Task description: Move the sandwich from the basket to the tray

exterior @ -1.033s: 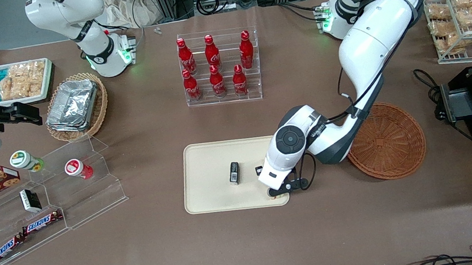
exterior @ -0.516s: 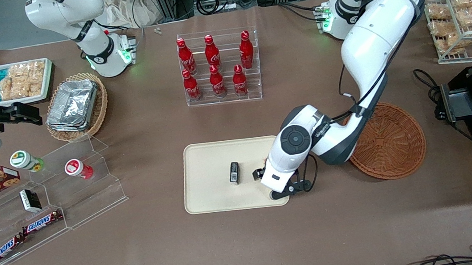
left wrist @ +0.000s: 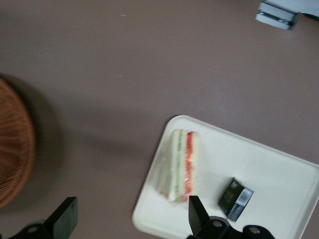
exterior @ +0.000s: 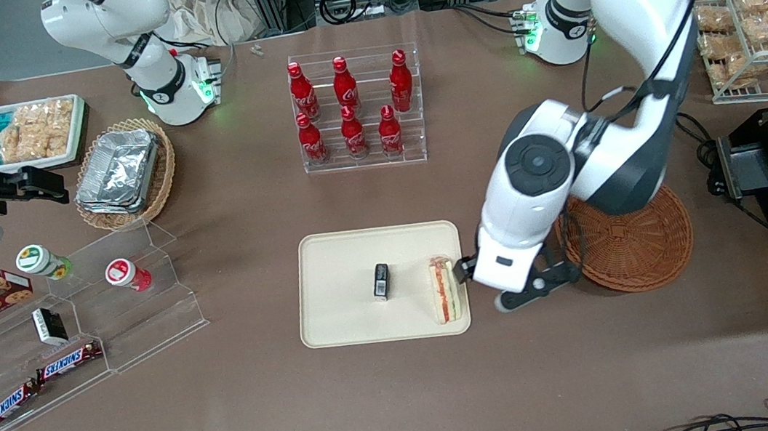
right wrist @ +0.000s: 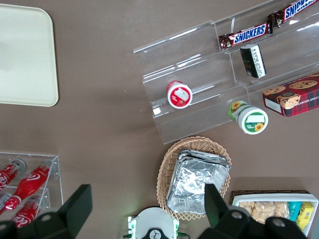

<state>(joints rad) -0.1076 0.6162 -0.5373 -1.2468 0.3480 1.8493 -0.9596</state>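
The working Franka arm (exterior: 622, 69) is glossy white with dark grey joint collars and a round dark cap on its wrist joint (exterior: 531, 162). A thin black cable trails along the forearm. Its base (exterior: 556, 33) glows green (a small status light). The gripper (left wrist: 130, 219) carries black, wedge-shaped fingers (left wrist: 198, 215), spread wide.
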